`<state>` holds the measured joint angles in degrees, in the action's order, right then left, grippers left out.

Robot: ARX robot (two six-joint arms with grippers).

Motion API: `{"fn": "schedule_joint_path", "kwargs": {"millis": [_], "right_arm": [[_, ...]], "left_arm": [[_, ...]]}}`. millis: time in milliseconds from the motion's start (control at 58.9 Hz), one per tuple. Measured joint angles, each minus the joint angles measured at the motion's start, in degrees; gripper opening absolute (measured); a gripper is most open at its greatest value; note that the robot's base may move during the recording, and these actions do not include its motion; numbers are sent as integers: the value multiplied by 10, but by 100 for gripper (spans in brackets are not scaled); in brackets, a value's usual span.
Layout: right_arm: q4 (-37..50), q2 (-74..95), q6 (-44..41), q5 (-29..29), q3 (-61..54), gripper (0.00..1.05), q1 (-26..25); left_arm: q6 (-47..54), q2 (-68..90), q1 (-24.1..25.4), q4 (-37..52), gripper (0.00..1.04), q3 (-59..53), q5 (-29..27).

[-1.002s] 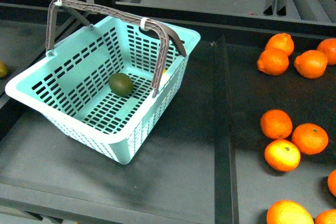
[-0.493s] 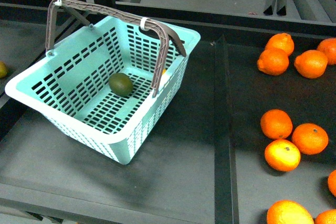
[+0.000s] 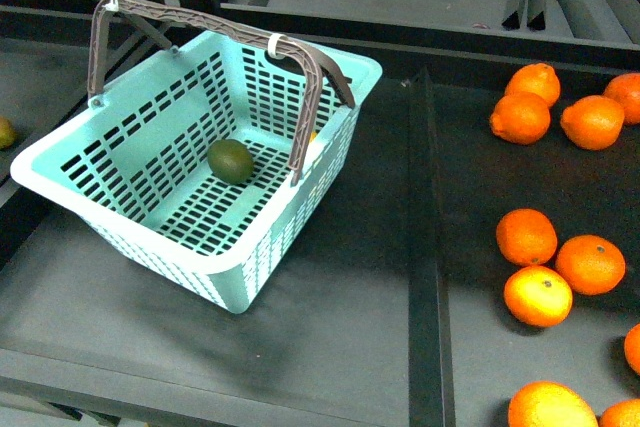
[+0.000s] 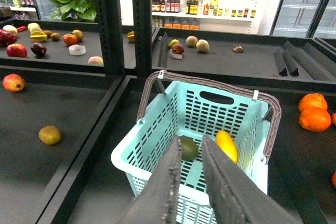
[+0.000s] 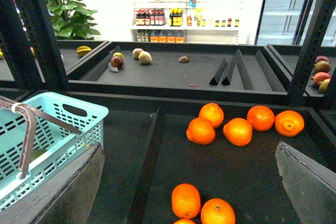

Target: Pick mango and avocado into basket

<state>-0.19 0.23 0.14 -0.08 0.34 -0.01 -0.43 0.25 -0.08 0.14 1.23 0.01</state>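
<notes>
The turquoise basket (image 3: 130, 219) stands tilted on the dark shelf at the left of the front view. A dark green avocado (image 3: 230, 161) lies on its slotted floor. A sliver of the yellow mango (image 3: 313, 135) shows behind the near brown handle (image 3: 300, 97). Neither gripper appears in the front view. In the left wrist view my left gripper (image 4: 191, 141) hovers shut and empty just short of the basket (image 4: 216, 109), with the avocado (image 4: 188, 148) and mango (image 4: 227, 146) lying side by side in it. My right gripper (image 5: 189, 150) is open and empty over the orange tray, beside the basket (image 5: 58, 124).
Several oranges (image 3: 527, 237) lie on the shelf section to the right, past a raised divider (image 3: 425, 247). Black upright posts (image 4: 142, 24) rise behind the basket. Mixed fruit (image 4: 202, 45) sits on the back shelf. A brownish fruit (image 4: 50, 135) lies on the left section.
</notes>
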Motion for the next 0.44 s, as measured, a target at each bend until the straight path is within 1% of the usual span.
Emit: {"fn": "schedule_joint_path", "kwargs": {"millis": [187,221,340,357,408,442], "right_arm": [[0,0,0,0,0,97,0],[0,0,0,0,0,97,0],[0,0,0,0,0,97,0],[0,0,0,0,0,97,0],[0,0,0,0,0,97,0],[0,0,0,0,0,97,0]], "left_arm": [[0,0,0,0,62,0,0],[0,0,0,0,73,0,0],[0,0,0,0,98,0,0],[0,0,0,0,99,0,0],[0,0,0,0,97,0,0],[0,0,0,0,97,0,0]]}}
